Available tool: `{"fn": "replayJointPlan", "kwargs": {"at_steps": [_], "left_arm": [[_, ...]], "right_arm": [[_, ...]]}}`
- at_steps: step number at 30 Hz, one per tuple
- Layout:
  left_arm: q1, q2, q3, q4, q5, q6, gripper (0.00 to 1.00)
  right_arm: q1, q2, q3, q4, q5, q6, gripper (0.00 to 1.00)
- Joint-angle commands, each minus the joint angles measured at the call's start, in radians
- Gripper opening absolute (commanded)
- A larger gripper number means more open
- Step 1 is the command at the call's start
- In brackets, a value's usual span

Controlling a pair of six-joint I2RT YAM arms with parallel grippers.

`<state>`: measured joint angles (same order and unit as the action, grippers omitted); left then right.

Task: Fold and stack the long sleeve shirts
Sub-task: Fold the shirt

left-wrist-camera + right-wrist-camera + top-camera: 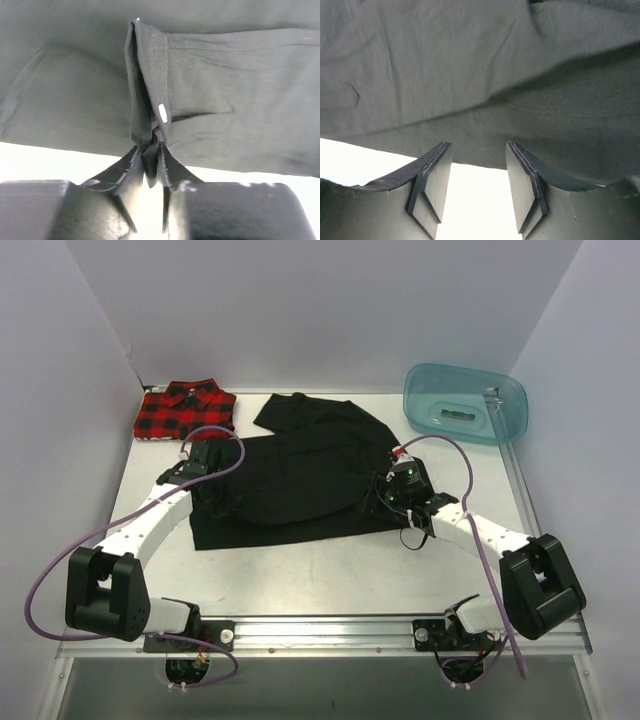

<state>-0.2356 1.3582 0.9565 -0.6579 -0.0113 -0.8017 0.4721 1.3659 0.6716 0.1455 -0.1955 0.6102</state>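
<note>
1. Nearest you, a bare strip of the counter point(330, 570) is showing in front of the black shirt point(300, 475), and both arms are reaching out over it from the near edge.
2. Your left end effector point(150, 145) is sitting at the shirt's left side. It is gripping a raised fold of the black fabric between closed fingers. A small white button point(163, 112) is showing on that fold just beyond the tips.
3. Your right end effector point(477, 146) is hovering at the shirt's right side with its fingers spread apart, holding nothing. The fabric's edge is lying across the gap at the fingertips, and you cannot tell whether they are touching it.
4. The black shirt is lying rumpled across the middle of the counter, with one part reaching toward the far side.
5. At the far left, the plaid shirt point(185, 410) is lying folded just beside the black shirt's far-left corner.
6. At the far right, the teal tub point(465, 402) is sitting near the black shirt, well apart from the plaid one.
</note>
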Motion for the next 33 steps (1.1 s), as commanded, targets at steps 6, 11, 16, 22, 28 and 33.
{"fn": "replayJointPlan", "kwargs": {"at_steps": [6, 11, 16, 22, 28, 33], "left_arm": [[0.033, -0.039, -0.078, -0.002, -0.111, -0.011, 0.47], [0.032, -0.126, -0.039, -0.008, -0.110, 0.030, 0.84], [0.021, -0.194, 0.004, -0.028, -0.115, 0.081, 0.97], [-0.021, -0.073, -0.024, 0.141, -0.069, 0.044, 0.85], [0.004, 0.103, -0.125, 0.231, -0.079, -0.054, 0.76], [0.067, 0.130, -0.260, 0.326, -0.023, -0.119, 0.74]], "right_arm": [[0.003, -0.040, 0.068, -0.056, 0.036, -0.038, 0.47], [-0.003, -0.076, 0.152, -0.107, 0.036, -0.059, 0.47], [-0.003, -0.057, 0.239, -0.115, -0.028, -0.041, 0.47], [-0.004, 0.082, 0.299, 0.011, -0.108, 0.028, 0.47], [-0.105, 0.241, 0.205, 0.199, -0.148, 0.117, 0.45], [-0.210, 0.369, 0.111, 0.316, -0.188, 0.148, 0.44]]}}
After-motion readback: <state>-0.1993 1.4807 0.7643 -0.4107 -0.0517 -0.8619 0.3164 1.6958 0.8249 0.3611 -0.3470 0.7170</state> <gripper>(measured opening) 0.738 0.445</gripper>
